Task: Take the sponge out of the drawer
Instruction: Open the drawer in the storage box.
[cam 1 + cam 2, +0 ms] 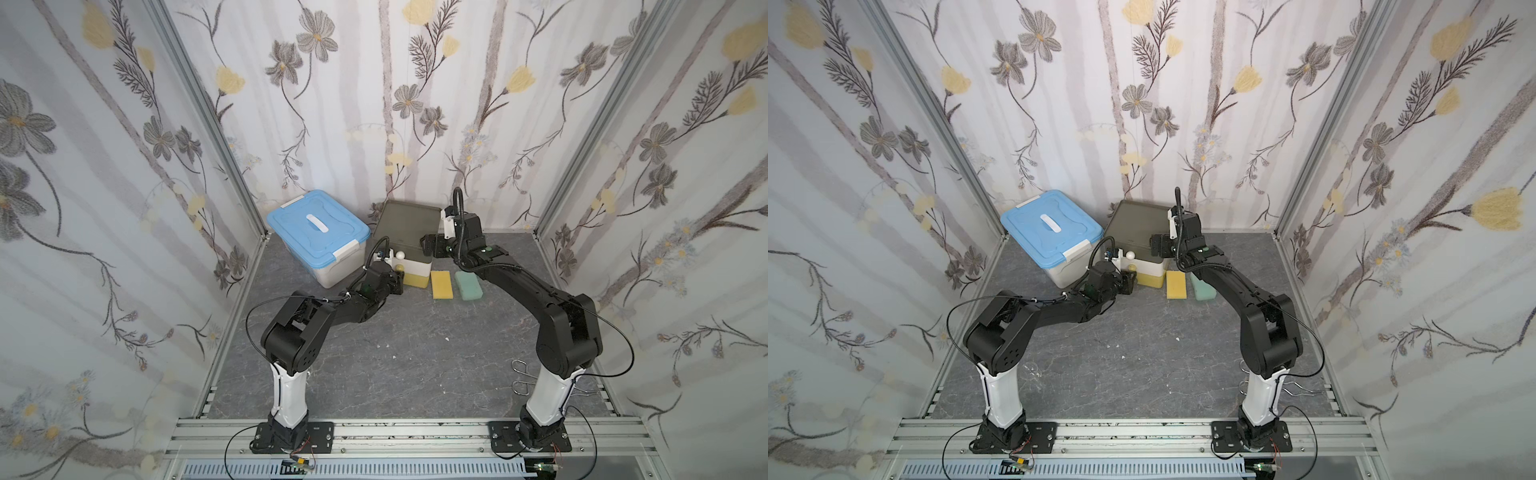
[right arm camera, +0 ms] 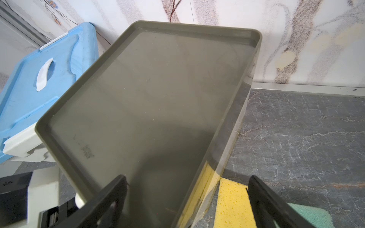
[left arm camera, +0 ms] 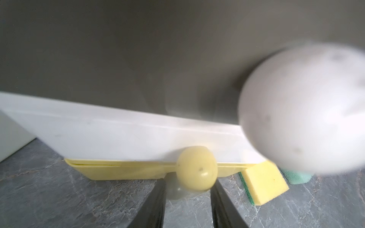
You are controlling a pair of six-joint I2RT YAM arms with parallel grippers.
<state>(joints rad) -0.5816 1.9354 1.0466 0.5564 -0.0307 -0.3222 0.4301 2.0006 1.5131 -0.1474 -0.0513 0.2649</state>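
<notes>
One yellow sponge, one green sponge, one two-drawer unit, one blue-lidded box.

Bright, even light; nearby white knob blurred.

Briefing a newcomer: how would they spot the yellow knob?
Find the grey-topped drawer unit at the back, beside the blue-lidded box. Two round knobs sit on its front; the yellow knob is the lower one, under the white knob.
</notes>
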